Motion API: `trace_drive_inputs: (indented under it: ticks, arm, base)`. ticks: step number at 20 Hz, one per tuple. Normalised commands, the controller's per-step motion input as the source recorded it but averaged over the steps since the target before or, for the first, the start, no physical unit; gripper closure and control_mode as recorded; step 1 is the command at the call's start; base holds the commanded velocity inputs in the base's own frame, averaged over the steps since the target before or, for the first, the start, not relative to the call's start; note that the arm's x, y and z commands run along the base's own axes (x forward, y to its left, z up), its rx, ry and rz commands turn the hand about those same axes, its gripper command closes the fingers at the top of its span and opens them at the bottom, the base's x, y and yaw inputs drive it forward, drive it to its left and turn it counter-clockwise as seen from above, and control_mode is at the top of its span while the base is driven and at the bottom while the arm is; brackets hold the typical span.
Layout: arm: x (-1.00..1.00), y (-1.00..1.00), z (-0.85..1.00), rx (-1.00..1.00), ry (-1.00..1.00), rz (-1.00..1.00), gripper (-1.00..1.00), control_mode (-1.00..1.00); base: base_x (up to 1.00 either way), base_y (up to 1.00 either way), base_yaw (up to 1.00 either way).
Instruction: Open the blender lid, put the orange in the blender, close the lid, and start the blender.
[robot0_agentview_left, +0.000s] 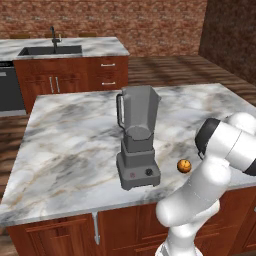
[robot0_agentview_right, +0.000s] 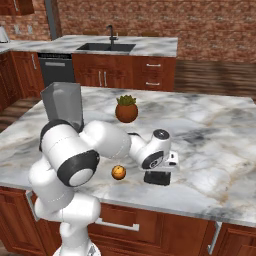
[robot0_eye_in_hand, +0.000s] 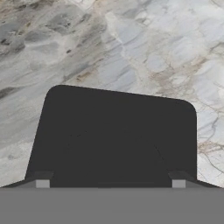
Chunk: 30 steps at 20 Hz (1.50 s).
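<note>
**Lid on the counter under the claw, jar open**

The claw (robot0_agentview_right: 159, 172) sits low over the blender lid (robot0_eye_in_hand: 114, 135), which lies flat on the marble counter (robot0_agentview_left: 70, 150); its fingers stand wide apart at the lid's two sides. The orange (robot0_agentview_right: 118, 172) rests just left of the lid. The blender (robot0_agentview_left: 136, 137) stands uncovered, farther left.
</note>
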Motion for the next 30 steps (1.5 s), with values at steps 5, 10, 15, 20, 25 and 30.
trace_drive_inputs:
  ticks: [5,10,15,20,25,30]
  arm:
    - [0.00,0.00,-0.22,0.00,0.00,0.00,-1.00,-1.00]
    - [0.00,0.00,-0.01,0.00,-0.01,0.00,-1.00,-1.00]
    - [-0.05,0.00,0.14,-0.01,0.00,0.00,-1.00,-1.00]
    - [-0.11,0.00,0.35,-0.03,-0.06,0.00,-1.00,-1.00]
    - [-0.22,0.23,0.24,-0.04,-0.05,0.00,-1.00,-1.00]
    - [-0.25,0.94,0.00,-0.05,0.01,0.01,-1.00,-1.00]
  base:
    - [0.00,0.00,0.00]
    - [0.00,0.00,0.00]
    - [0.00,0.00,0.00]
    - [0.00,0.00,0.00]
    - [0.00,0.00,0.00]
    - [0.00,0.00,0.00]
